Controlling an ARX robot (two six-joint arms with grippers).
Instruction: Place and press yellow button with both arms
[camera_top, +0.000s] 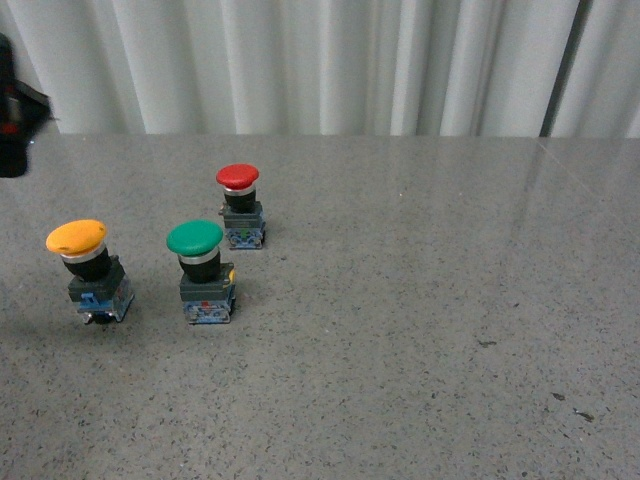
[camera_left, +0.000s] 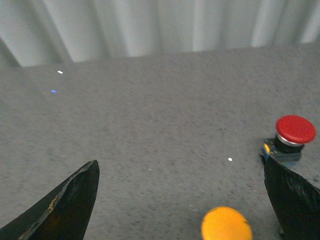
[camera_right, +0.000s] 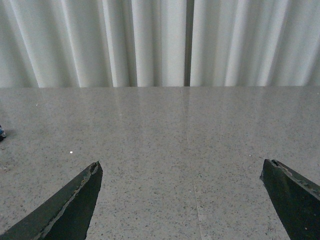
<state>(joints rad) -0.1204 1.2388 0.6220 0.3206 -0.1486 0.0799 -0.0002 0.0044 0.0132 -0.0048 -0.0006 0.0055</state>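
Front camera is looking down across tabletop toward curtain; wrist cameras are sitting lower, nearer; left is sharing yellow button, red button.

yellow button, green btn, red btn

Yellow button, perhaps tilted, stands beside the green button (red button behind).
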